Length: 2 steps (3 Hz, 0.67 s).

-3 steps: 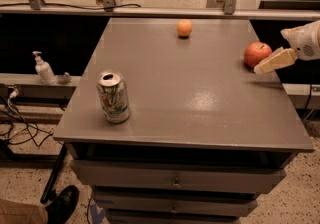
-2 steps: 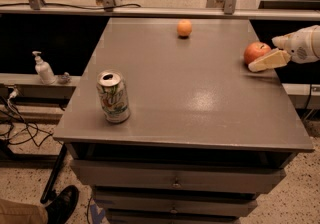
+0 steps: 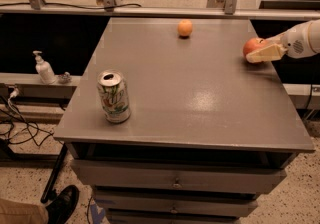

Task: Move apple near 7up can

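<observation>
The red-orange apple (image 3: 251, 45) sits near the right edge of the grey table (image 3: 200, 93), towards the back. My gripper (image 3: 257, 54) reaches in from the right at the apple, with its cream tip lying across the apple's front side. The white and green 7up can (image 3: 114, 97) stands upright near the table's front left corner, far from the apple.
A smaller plain orange fruit (image 3: 185, 28) lies at the back middle of the table. A soap dispenser (image 3: 44, 67) stands on a low ledge to the left. Metal posts and a rail run behind the table. Drawers sit under the table top. A shoe (image 3: 62, 205) shows at bottom left.
My gripper has moved left, in against the apple. The apple has shifted slightly left and up in the view. The can and the orange fruit have not moved.
</observation>
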Tool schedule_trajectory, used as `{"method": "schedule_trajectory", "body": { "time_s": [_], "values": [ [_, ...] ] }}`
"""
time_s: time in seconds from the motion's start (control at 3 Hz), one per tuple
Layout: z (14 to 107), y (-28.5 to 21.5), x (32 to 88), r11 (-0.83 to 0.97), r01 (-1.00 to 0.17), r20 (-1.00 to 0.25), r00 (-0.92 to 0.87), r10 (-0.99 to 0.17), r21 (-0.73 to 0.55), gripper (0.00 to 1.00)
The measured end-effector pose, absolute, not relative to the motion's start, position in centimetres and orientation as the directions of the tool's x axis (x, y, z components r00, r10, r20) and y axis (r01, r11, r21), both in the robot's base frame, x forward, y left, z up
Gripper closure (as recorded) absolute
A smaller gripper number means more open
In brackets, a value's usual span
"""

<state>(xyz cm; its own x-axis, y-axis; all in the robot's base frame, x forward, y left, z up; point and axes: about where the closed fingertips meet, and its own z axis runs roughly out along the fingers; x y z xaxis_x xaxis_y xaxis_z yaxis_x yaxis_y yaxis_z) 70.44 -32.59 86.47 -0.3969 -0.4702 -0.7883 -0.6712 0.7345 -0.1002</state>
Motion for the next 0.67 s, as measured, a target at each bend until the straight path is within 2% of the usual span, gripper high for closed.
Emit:
{"method": "schedule_trajectory", "body": {
  "time_s": [0.33,0.67],
  "values": [
    [88.1,-29.4,68.7,0.692,-0.721,-0.784,-0.410,-0.467,-0.035,0.87],
    [90.6,-25.0,65.1,0.613,-0.790,-0.807,-0.364,-0.466,0.003,1.00]
  ]
}}
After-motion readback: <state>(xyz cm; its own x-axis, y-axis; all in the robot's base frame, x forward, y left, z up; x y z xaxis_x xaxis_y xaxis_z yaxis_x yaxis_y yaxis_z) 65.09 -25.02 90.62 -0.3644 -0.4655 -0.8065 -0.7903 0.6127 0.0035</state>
